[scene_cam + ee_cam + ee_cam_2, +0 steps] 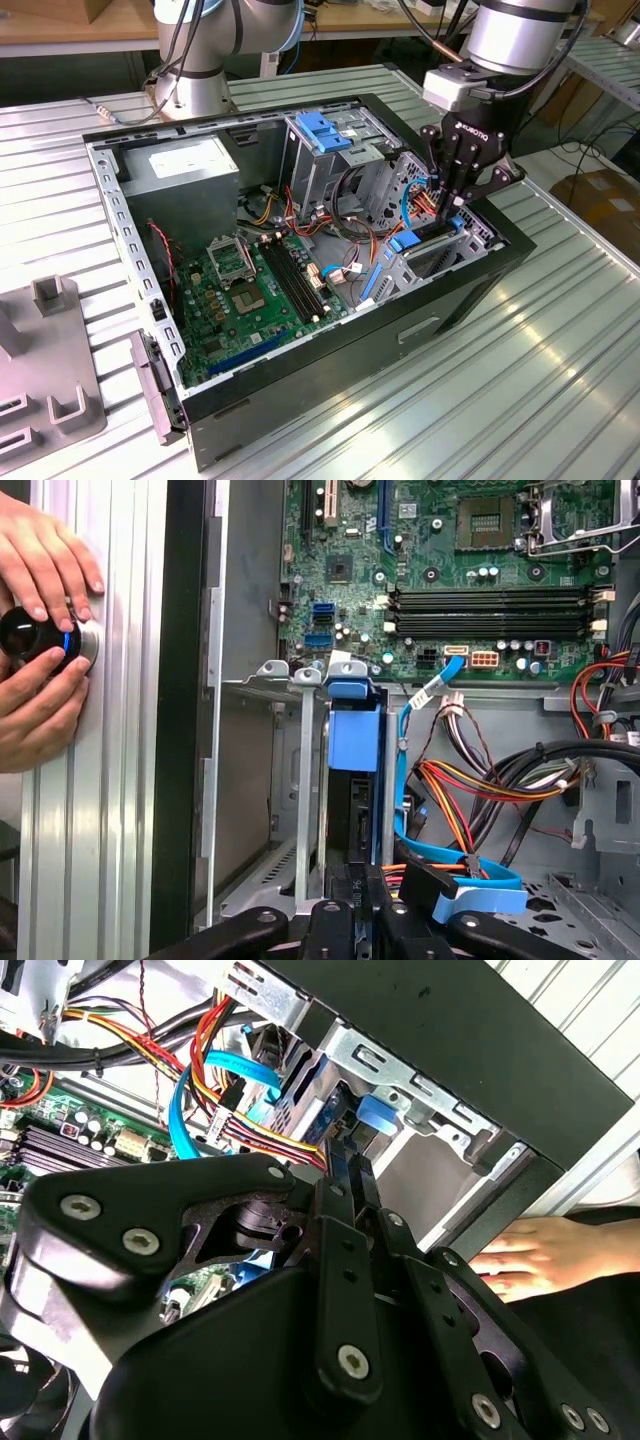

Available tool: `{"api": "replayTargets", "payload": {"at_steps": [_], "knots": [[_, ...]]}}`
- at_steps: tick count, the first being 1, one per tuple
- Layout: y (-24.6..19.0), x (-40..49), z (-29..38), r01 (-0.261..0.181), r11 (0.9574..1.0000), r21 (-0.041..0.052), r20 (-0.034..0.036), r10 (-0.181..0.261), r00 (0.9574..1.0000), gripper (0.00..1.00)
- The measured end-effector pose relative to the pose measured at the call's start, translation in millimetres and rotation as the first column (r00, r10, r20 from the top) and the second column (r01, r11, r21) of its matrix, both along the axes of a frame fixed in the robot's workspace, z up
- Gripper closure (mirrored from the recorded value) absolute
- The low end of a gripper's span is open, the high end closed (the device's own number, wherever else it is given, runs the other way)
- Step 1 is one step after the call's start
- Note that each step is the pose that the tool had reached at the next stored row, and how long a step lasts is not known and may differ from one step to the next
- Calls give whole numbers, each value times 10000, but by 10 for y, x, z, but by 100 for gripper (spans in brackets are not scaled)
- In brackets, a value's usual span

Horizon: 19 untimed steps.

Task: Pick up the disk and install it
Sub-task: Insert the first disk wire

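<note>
The pincer (452, 212) is reaching down into the open computer case (300, 395), at the drive bay (425, 262) in the corner of the case nearest to it. Its fingers are standing close together, and they seem to be clamping the upper edge of the disk (353, 742), although the contact itself is hiding behind the fingers in both wrist views, so I am judging this and not seeing it directly. The disk is standing on its edge directly under the pincer, already going partly into the metal bay, with its blue carrier rail showing just below the fingertips. Coloured cables (470, 790) and a blue flat cable (215, 1070) are hanging just beside the pincer, on the side of the motherboard (245, 295). The tall cage with the blue latch (322, 130) is standing farther from the pincer, well apart.

I am judging that the disk is a stiff and rather heavy slab for its size, with smooth metal faces that can be slipping. The plastic rail is giving a better hold at the edges. It is fragile against knocks, so a firm but not hard grip is suiting it.

A person's hands (40, 630) are resting on the worktop (540, 380) outside the case wall, holding a small round black thing (30, 632).
</note>
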State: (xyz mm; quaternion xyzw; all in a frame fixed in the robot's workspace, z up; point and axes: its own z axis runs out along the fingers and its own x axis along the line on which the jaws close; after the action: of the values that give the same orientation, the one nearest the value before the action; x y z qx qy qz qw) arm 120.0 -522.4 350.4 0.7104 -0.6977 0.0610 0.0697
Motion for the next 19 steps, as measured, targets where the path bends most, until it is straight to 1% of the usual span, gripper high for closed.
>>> {"api": "replayTargets", "payload": {"at_steps": [7,19], "knots": [[0,-4,-8,58,10000,12,0,-58,10000,84],[0,-3,-60,68,10000,57,0,-68,10000,84]]}}
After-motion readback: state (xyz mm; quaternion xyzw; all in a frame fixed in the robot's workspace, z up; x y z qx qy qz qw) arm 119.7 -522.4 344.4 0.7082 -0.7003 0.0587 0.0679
